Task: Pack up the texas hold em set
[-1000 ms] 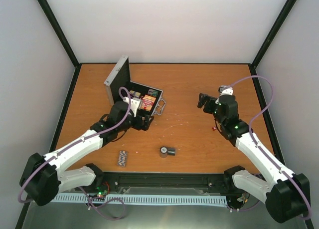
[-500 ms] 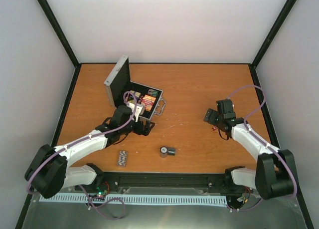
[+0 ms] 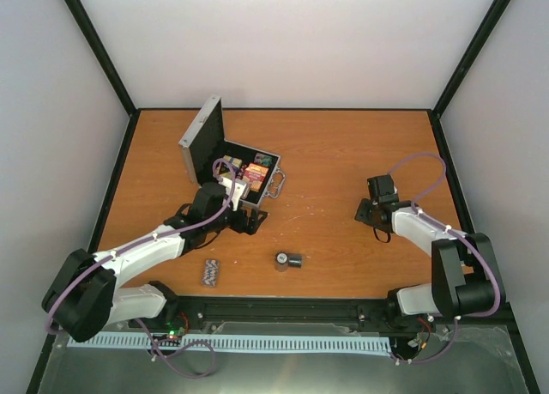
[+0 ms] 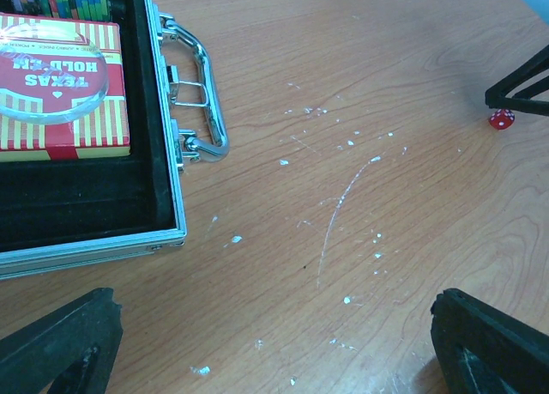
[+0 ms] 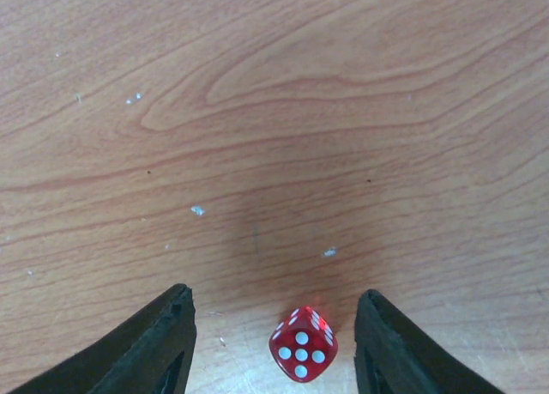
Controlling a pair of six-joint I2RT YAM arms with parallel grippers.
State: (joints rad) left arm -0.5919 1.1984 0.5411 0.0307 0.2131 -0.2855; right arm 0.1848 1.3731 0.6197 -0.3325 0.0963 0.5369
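The silver case [image 3: 199, 135] of the texas hold em set lies open at the back left, with a red card box [image 4: 60, 85] and a clear round button [image 4: 47, 76] in its black lining. Its metal handle [image 4: 202, 93] faces the table's middle. My left gripper [image 3: 250, 215] hovers open just in front of the case, nothing between its fingers [image 4: 60, 347]. My right gripper [image 5: 274, 295] is low over the table, open, straddling the red die [image 5: 303, 344]. There are gaps on both sides of the die. It also shows in the left wrist view [image 4: 501, 118].
A short row of striped chips [image 3: 211, 272] lies near the front edge on the left. A small dark round piece [image 3: 287, 260] sits at front centre. White scuffs [image 4: 343, 197] mark the wooden table. Black frame posts and white walls close in the table.
My right arm has swung down and in, bringing its gripper to the table over the die, and its jaws have narrowed. The left gripper sank slightly beside the case.
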